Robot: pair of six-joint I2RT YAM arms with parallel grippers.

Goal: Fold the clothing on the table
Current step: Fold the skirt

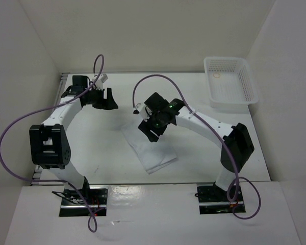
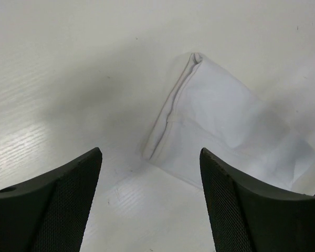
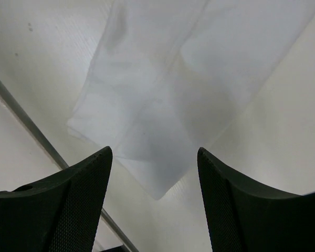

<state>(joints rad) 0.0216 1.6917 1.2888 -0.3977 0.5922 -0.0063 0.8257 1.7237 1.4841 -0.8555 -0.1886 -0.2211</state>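
Note:
The clothing (image 1: 152, 151) lies flat on the table (image 1: 104, 145) as a folded white strip, slanting from the centre toward the near edge. My left gripper (image 1: 112, 100) hangs to the left of its far end, open and holding nothing. In the left wrist view the clothing (image 2: 226, 123) shows a hemmed corner just beyond the open left gripper (image 2: 149, 153). My right gripper (image 1: 151, 131) hovers over the strip's middle, open. In the right wrist view the clothing (image 3: 163, 89) spreads out below the open right gripper (image 3: 155, 153), untouched by the fingers.
A white plastic mesh basket (image 1: 230, 82) stands at the far right corner with a small round thing inside. A thin metal rail (image 3: 26, 123) runs along the table's edge. White walls close in the table on three sides.

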